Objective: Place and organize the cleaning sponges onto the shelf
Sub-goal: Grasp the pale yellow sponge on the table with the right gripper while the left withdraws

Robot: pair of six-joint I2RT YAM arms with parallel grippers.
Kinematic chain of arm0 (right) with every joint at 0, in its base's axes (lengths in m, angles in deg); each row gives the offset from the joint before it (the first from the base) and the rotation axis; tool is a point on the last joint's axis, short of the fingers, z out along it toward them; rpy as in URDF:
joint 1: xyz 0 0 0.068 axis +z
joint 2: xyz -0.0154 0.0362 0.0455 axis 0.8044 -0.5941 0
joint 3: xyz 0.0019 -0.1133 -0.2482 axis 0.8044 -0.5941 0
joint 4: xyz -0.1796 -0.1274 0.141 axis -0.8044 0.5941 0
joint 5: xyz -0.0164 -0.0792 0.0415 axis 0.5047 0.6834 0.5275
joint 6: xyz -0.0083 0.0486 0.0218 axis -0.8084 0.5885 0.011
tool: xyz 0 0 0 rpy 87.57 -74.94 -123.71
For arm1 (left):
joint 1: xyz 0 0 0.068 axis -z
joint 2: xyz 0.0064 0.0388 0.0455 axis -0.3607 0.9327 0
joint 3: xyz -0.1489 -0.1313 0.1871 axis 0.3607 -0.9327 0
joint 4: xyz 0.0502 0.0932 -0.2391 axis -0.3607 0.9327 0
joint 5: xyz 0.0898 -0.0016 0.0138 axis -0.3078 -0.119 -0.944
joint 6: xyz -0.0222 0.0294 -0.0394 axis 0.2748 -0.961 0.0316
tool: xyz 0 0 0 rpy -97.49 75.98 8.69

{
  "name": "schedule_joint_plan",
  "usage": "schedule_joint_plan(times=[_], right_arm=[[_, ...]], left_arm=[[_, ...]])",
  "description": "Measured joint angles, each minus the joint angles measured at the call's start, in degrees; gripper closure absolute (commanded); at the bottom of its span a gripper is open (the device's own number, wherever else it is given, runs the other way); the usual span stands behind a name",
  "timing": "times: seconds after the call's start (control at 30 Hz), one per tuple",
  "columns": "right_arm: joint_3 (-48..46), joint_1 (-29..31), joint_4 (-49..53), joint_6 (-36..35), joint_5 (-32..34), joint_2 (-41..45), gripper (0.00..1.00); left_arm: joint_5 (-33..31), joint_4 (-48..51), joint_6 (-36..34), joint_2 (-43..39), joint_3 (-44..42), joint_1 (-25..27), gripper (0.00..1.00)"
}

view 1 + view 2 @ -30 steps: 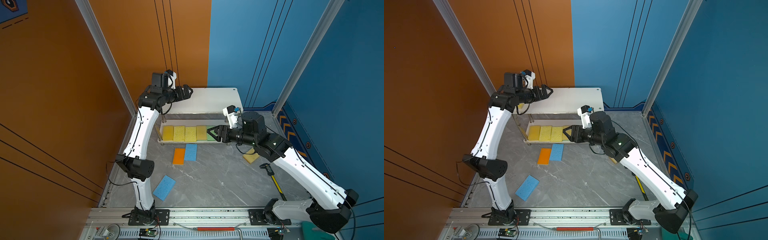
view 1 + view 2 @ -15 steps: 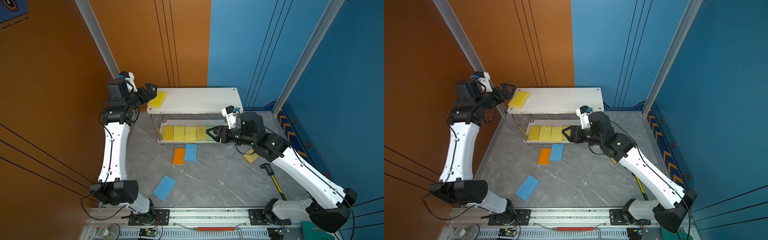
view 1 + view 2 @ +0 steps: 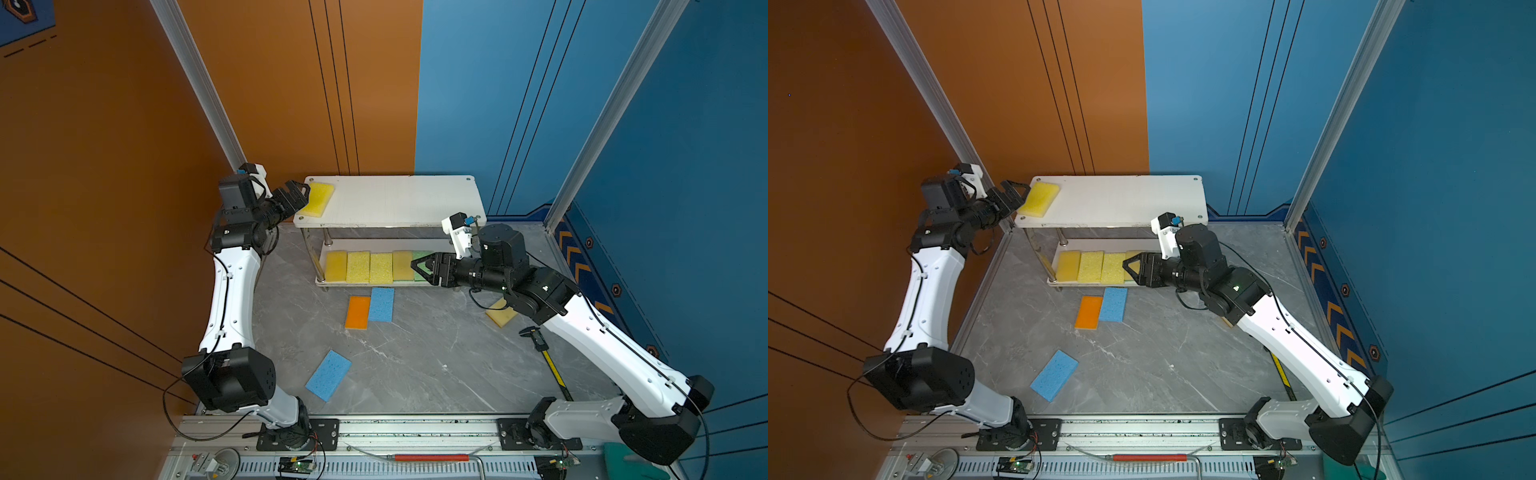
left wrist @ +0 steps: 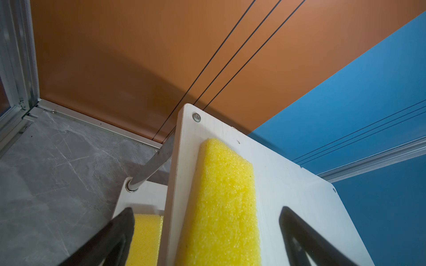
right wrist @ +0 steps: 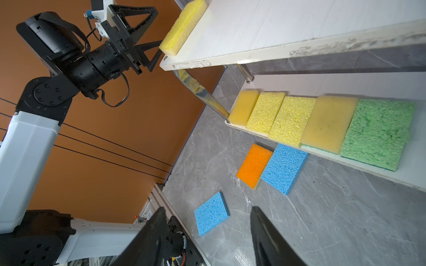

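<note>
On the upper white board of the small two-tier shelf [image 3: 395, 203] with metal posts: one bright yellow rectangular foam sponge [image 3: 318, 198], flat at the left end, one long side close to the board's left rim. Just beside that side, the left hand [image 3: 304, 198], spread wide, fingers either side of the sponge in the left wrist view and clear of it, gripping nothing.

On the lower board, a tidy row of five sponges [image 3: 380, 267], side by side and touching: smooth yellow, two porous yellow, smooth pale yellow, then a green porous sponge [image 5: 378, 133] at the right end. In front of that green one, the right hand [image 3: 417, 268], partly spread and empty, nothing between the fingers in the right wrist view.

Six of ten shelved, by this count. Not yet shelved, all flat on the grey marbled bench [image 3: 415, 365]: an orange rectangular sponge [image 3: 358, 311] touching a blue porous sponge [image 3: 381, 304] just before the shelf, a second blue sponge [image 3: 329, 375] alone nearer the front, and a pale tan sponge [image 3: 500, 316] on the right, half hidden under the right arm.

Probably past halfway, with plenty of bare upper board for the four and the top sponge skewed, likely needing squaring up.
</note>
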Motion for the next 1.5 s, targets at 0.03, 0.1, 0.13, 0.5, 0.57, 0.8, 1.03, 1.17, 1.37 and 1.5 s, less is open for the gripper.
schedule_joint_plan(times=[0.03, 0.1, 0.13, 0.5, 0.57, 0.8, 1.03, 1.17, 1.37, 1.5], right_arm=[[-0.5, -0.6, 0.0, 0.0, 0.1, 0.4, 0.4], [-2.1, -2.8, 0.2, 0.0, 0.6, 1.8, 0.4], [-2.8, -3.9, 0.2, 0.0, 0.8, 2.6, 0.4], [-13.7, -22.5, 3.7, 0.5, 1.4, 15.2, 0.4], [-15.6, -26.3, 4.5, 1.0, 1.4, 16.3, 0.39], [-23.7, -39.2, 5.8, 3.0, 1.6, 14.2, 0.36], [-31.9, -45.7, 5.1, 5.0, 4.1, 3.4, 0.39], [-33.7, -46.0, 3.3, 6.1, 5.5, -1.0, 0.43], [-35.1, -46.0, 0.2, 6.6, 7.2, -5.4, 0.43], [-35.8, -46.0, -2.1, 7.1, 7.4, -8.9, 0.43]], left_arm=[[0.2, -0.2, 0.2, 0.0, -0.1, 0.1, 0.02], [0.5, -0.8, 0.6, -0.2, -0.3, 0.7, 0.02], [0.6, -1.0, 0.7, -0.3, -0.5, 1.0, 0.02], [1.1, -2.4, 0.9, -2.7, -3.3, 3.4, 0.02], [1.2, -2.5, 0.9, -3.3, -4.1, 3.4, 0.02], [1.3, -2.7, 0.8, -6.4, -7.4, 3.2, 0.02], [1.4, -2.7, 0.8, -11.3, -11.9, 2.8, 0.02], [0.7, -1.6, -0.1, -16.0, -15.5, 2.1, 0.02], [0.1, 0.0, -0.7, -25.7, -21.1, 2.1, 0.02], [0.2, 0.7, -0.7, -31.0, -25.0, 2.3, 0.02]])
